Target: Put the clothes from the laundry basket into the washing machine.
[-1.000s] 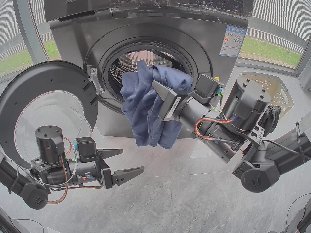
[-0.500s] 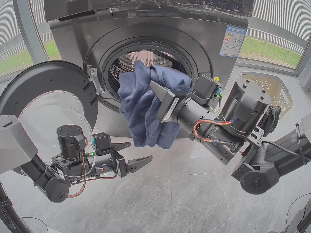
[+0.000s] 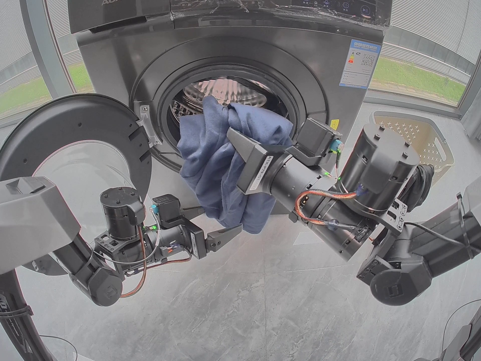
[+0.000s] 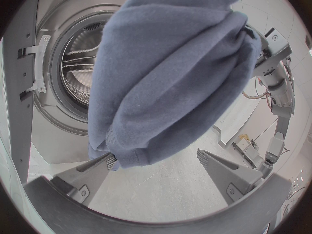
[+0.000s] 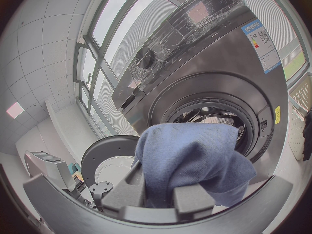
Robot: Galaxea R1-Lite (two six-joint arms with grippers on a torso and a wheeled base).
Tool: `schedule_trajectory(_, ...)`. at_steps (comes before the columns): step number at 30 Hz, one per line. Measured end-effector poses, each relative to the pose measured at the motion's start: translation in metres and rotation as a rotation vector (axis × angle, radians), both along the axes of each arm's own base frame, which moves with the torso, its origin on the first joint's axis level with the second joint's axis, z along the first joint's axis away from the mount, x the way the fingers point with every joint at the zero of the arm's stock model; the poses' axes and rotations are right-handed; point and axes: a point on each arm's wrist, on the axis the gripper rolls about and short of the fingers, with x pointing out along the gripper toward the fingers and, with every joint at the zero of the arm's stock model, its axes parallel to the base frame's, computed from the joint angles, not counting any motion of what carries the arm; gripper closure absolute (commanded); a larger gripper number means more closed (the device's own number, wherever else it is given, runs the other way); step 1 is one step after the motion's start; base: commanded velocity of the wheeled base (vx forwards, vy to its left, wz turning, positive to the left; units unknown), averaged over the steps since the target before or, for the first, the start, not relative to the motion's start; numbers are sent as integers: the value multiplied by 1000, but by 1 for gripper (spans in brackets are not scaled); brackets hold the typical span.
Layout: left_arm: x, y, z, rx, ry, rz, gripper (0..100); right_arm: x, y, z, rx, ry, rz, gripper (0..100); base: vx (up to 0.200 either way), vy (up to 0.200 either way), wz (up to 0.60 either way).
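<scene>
Right gripper pinched the navy sweatshirt, bunched in front of the washing machine opening; most of it hung below the rim; left gripper was spread wide at the hem; likely risk: the dangling tail catches the rim or slides back out.

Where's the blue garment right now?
In the head view, the blue garment hangs from the right hand at centre, just in front of the open drum of the washing machine; its hem reaches the open left hand below.
</scene>
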Motion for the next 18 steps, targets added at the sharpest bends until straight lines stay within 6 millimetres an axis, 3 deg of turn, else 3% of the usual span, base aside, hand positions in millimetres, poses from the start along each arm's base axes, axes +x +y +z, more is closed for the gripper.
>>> schedule_trajectory(18,7,3,-9,9,11,45,0,2,-3,-1,0,0,-13,100,0,0,0)
